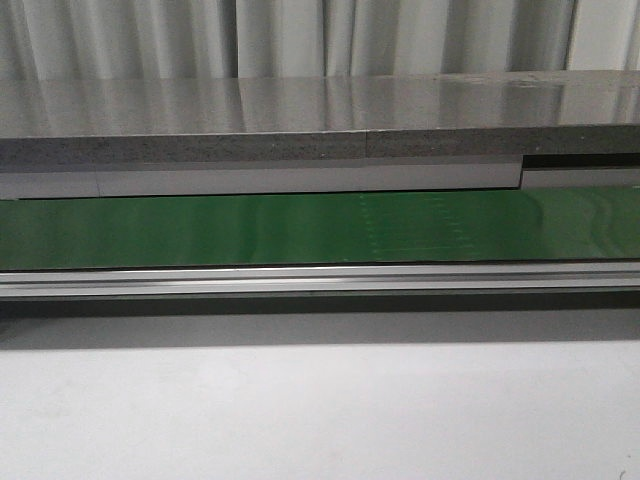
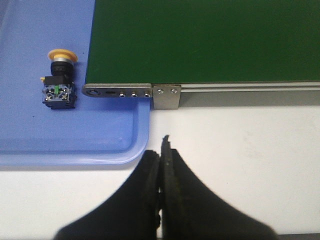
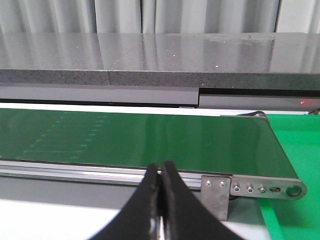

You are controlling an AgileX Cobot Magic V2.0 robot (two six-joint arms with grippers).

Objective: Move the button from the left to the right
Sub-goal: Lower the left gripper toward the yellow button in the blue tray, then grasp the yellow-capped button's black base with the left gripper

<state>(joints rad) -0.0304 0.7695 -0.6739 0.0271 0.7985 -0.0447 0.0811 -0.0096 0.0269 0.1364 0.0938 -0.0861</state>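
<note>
The button, a yellow mushroom cap on a black boxy body, lies on its side on a blue tray beside the end of the green conveyor belt. My left gripper is shut with nothing in it, over the white table just off the tray's corner and well apart from the button. In the right wrist view my right gripper is shut and empty too, in front of the belt's near rail. Neither gripper nor the button shows in the front view.
The green belt runs across the front view behind an aluminium rail, with a grey shelf behind it. A metal bracket stands at the belt's left end. A green surface lies past the belt's right end. White table lies in front.
</note>
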